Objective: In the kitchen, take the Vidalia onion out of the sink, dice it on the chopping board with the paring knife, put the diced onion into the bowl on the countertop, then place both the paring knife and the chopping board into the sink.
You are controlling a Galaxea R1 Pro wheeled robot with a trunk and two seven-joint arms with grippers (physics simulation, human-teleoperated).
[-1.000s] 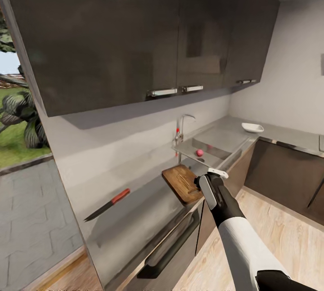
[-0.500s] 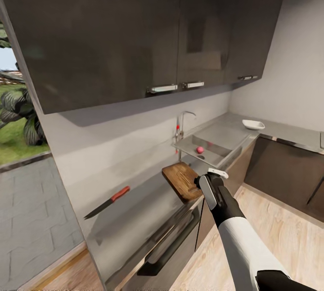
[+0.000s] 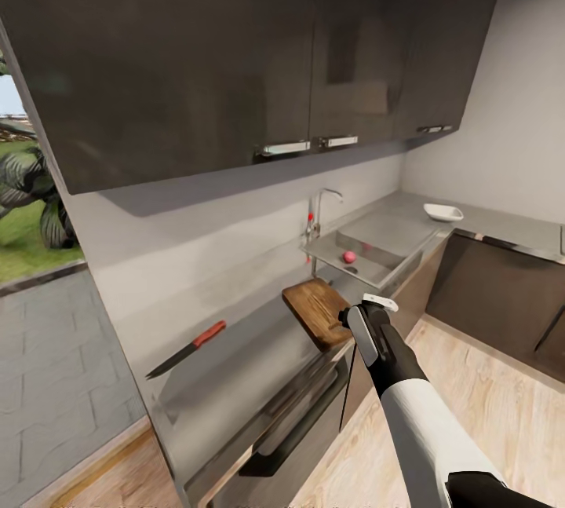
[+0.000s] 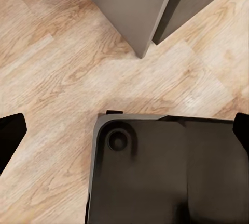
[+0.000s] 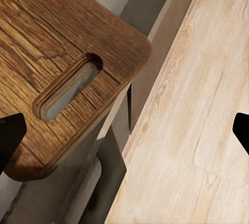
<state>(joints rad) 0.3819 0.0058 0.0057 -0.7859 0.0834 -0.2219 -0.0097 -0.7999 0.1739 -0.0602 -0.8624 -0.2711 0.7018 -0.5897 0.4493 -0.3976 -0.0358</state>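
Note:
The Vidalia onion (image 3: 348, 257) lies as a small pinkish-red ball in the grey steel sink (image 3: 384, 235), below the chrome tap (image 3: 320, 210). The dark wooden chopping board (image 3: 316, 308) rests on the glossy countertop (image 3: 235, 382) just left of the sink, its slot handle (image 5: 67, 88) close under the right wrist camera. My right gripper (image 3: 362, 310) hangs open at the board's near corner, holding nothing. Far left on the countertop lies the paring knife (image 3: 187, 349) with its red-orange handle. The white bowl (image 3: 443, 213) sits beyond the sink. My left gripper (image 4: 124, 135) is open above the floor.
Dark glossy wall cabinets (image 3: 259, 45) hang low over the countertop. Lower cabinet fronts (image 3: 298, 429) run below the worktop edge and along the right wall (image 3: 494, 296). Light wooden floor (image 3: 471, 382) lies beside them. The robot's dark base (image 4: 166, 172) shows under the left gripper.
The whole picture has slid slightly upward, so the camera has moved. My right gripper keeps its place at the board's corner, and nothing on the countertop has shifted.

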